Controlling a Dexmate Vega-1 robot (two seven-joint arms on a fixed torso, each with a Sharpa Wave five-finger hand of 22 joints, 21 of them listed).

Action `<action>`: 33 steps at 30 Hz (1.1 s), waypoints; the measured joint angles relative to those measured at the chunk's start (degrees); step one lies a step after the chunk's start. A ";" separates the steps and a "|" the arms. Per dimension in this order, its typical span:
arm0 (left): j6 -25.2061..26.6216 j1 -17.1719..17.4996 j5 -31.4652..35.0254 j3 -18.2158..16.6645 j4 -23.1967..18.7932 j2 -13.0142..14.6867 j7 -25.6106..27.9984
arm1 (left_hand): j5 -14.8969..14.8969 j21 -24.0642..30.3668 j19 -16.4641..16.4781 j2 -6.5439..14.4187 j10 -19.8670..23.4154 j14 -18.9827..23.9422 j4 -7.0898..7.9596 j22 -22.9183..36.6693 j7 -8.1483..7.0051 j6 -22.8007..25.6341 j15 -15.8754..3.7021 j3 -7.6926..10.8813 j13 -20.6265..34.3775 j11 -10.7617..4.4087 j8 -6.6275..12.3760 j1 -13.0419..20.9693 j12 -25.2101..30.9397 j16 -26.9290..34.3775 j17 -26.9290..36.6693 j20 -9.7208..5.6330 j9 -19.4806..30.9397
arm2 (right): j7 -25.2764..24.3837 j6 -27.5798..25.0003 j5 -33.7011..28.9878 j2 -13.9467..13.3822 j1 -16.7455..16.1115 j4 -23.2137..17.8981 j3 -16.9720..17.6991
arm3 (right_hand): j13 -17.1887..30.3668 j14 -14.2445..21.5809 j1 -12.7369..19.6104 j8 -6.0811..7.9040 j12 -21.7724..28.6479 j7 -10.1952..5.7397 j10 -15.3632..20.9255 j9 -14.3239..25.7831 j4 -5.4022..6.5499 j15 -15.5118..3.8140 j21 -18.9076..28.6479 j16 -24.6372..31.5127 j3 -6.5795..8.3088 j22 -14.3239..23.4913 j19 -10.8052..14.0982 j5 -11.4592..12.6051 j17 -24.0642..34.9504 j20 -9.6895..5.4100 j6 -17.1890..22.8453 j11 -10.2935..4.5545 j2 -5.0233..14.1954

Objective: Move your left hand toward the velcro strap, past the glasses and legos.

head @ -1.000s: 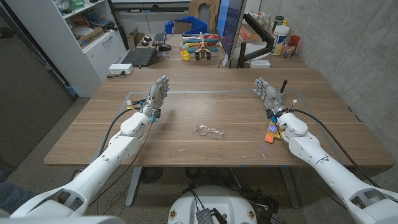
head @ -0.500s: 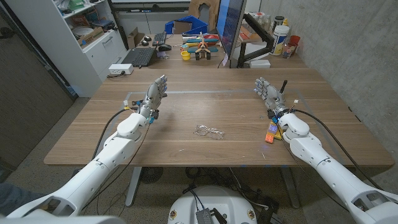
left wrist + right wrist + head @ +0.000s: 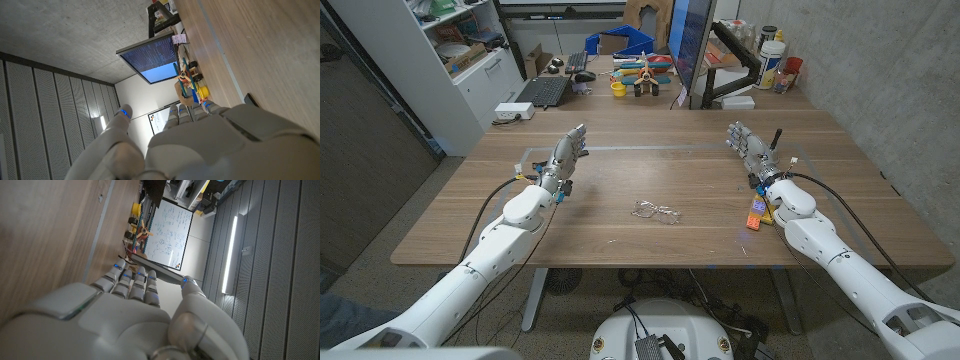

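The left hand (image 3: 565, 157) is raised over the counter (image 3: 650, 235), fingers spread, holding nothing. The glasses (image 3: 656, 212) lie well off to its right. The right hand (image 3: 748, 148) is likewise empty, legos (image 3: 757, 215) just by its wrist. The velcro strap I cannot make out.

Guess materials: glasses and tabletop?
Glasses: look like clear plastic, frame and lenses; the wood grain shows through them, with faint glints on the edges. Too small to be sure. Tabletop: wood or wood-look laminate with a matte finish; brown streaked grain, no sharp reflections. Cannot tell which.
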 measured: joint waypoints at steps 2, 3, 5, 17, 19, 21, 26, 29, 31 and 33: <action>0.00 0.33 0.00 -0.18 -0.55 0.32 0.00 | 0.00 0.00 0.00 0.17 0.08 0.00 -0.25 0.00 -0.02 0.02 0.00 -0.13 0.00 -0.08 0.00 0.27 0.00 0.00 0.00 0.00 0.00 | 0.03 0.06 -0.07 0.00 0.00 0.00 0.00 | 0.00 0.00 0.00 0.00 0.00 0.00 0.00 0.00 0.00 0.00 0.00 0.00 0.00 0.00 0.00 0.00 0.00 0.00 0.00 0.00 0.00; 0.00 0.55 0.00 -0.30 -0.90 0.55 0.00 | 0.00 -0.18 0.00 -0.01 0.08 0.00 -0.31 0.00 -0.21 0.21 0.00 -0.18 0.00 -0.08 0.00 0.45 0.00 0.00 0.00 0.00 0.00 | 0.05 0.09 -0.11 0.00 0.00 0.00 0.00 | 0.00 0.00 0.00 0.00 0.00 0.00 0.00 0.00 0.00 0.00 0.00 0.00 0.00 0.00 0.00 0.00 0.00 0.00 0.00 0.00 0.00; 1.47 0.91 0.62 -0.51 -1.50 0.88 0.95 | 0.00 -0.22 0.00 -0.01 0.08 0.00 -0.30 0.00 -0.31 0.31 0.00 -0.18 0.00 -0.08 0.00 0.45 0.00 0.00 0.00 0.00 0.00 | 0.08 0.13 -0.16 0.23 0.36 0.40 -0.15 | 0.00 0.00 0.00 0.00 0.00 -0.22 0.02 0.00 0.00 0.00 0.00 0.00 0.00 0.00 0.00 0.00 0.00 0.00 0.22 -0.02 0.00; 4.13 2.80 1.15 -1.87 -4.62 2.72 2.11 | 0.00 -0.22 0.00 0.52 0.39 0.00 -0.58 -0.01 0.01 0.61 0.00 0.10 0.00 0.22 0.00 0.99 0.00 0.00 -0.15 0.00 -0.01 | 0.30 0.30 -0.65 0.59 1.31 1.24 -0.51 | -0.01 0.31 0.00 0.00 0.00 -0.32 0.31 0.00 -0.23 -0.32 -0.22 0.00 -0.24 0.00 0.52 0.00 0.00 0.11 0.32 -0.31 0.00; 4.38 3.01 1.20 -2.07 -4.97 2.93 2.22 | 0.00 -0.22 0.00 0.28 0.39 0.00 -0.95 -0.01 -0.20 0.83 0.00 0.13 0.00 0.22 0.00 1.22 0.00 0.00 -0.15 0.00 -0.01 | 0.37 0.31 -0.74 0.63 1.44 1.36 -0.58 | 0.00 0.31 0.00 0.00 0.00 -0.32 0.31 -0.01 -0.23 -0.32 -0.23 0.00 -0.24 -0.01 0.52 0.00 0.00 0.11 0.32 -0.31 0.00; 4.38 3.21 1.20 -2.22 -5.28 3.13 2.22 | 0.00 -0.22 0.00 0.44 0.39 0.33 -0.95 0.00 -0.30 0.92 -0.33 0.13 0.00 0.22 0.00 1.51 0.00 0.00 -0.14 0.00 -0.01 | 0.47 0.32 -0.81 0.63 1.44 1.36 -0.58 | 0.00 0.32 0.00 0.00 0.00 -0.32 0.31 -0.01 -0.23 -0.30 -0.44 0.00 -0.24 0.00 0.52 0.00 0.00 0.11 0.32 -0.31 0.00; 5.94 4.12 1.61 -2.82 -6.73 3.91 3.04 | 0.00 -0.22 0.01 0.44 0.39 0.33 -0.95 -0.01 -0.30 0.92 -0.33 0.13 0.00 0.22 0.00 1.51 0.00 0.00 -0.14 0.00 -0.01 | 0.69 0.41 -0.96 1.09 2.38 2.52 -1.00 | 0.00 0.62 0.00 0.00 0.00 -0.32 0.31 -0.01 -0.06 0.00 -0.44 0.00 -0.40 -0.01 0.51 0.00 0.00 0.11 0.32 -0.31 0.00; 7.72 5.01 2.44 -3.32 -8.17 4.60 4.65 | 0.00 -0.22 0.00 0.44 0.72 0.33 -1.18 -0.01 -0.30 0.92 -0.33 0.37 0.00 -0.11 0.04 1.96 0.00 0.00 -0.14 0.00 -0.01 | 0.82 0.49 -1.01 1.26 2.68 3.09 -1.15 | 0.00 0.62 0.00 0.00 0.00 -0.32 0.30 -0.01 -0.07 0.00 -0.44 0.00 -0.40 -0.01 0.51 0.00 0.00 0.11 0.32 -0.31 0.00; 8.27 5.26 2.73 -3.51 -8.75 4.87 5.14 | 0.00 -0.22 -0.23 0.75 0.80 0.83 -1.58 -0.01 -0.64 1.25 -0.30 0.30 0.00 -0.19 0.44 2.26 0.07 0.00 -0.14 0.23 -0.01 | 0.90 0.54 -1.04 1.34 2.82 3.30 -1.23 | -0.01 0.62 0.00 0.00 0.00 -0.32 0.42 -0.01 -0.06 0.00 -0.44 0.00 -0.40 -0.01 0.51 0.00 -0.01 0.11 0.32 -0.19 0.00; 8.27 5.79 2.73 -3.91 -9.76 5.31 5.14 | 0.00 -0.22 -0.31 0.81 1.02 1.05 -1.66 -0.01 -0.55 1.51 -0.35 0.37 0.00 -0.42 0.44 2.66 0.23 0.00 -0.14 0.31 -0.01 | 1.00 0.60 -1.09 1.34 2.82 3.30 -1.23 | -0.01 0.62 0.00 0.00 0.00 -0.32 0.42 -0.01 -0.06 0.00 -0.44 0.00 -0.40 -0.01 0.51 0.00 -0.01 0.12 0.31 -0.19 0.00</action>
